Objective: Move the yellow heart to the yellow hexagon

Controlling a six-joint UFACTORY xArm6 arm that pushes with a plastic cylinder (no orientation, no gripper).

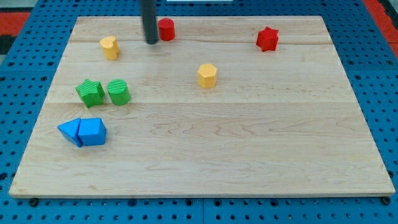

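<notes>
The yellow heart (109,47) sits near the board's top left. The yellow hexagon (207,75) sits near the middle of the board, to the right of and below the heart. My tip (151,42) is near the view's top, to the right of the heart and just left of the red cylinder (166,29). It touches neither the heart nor the hexagon.
A red star (267,39) lies at the top right. A green star (90,92) and a green cylinder (118,92) sit side by side at the left. Two blue blocks (83,132) touch each other at the lower left. The wooden board (249,155) rests on a blue pegboard.
</notes>
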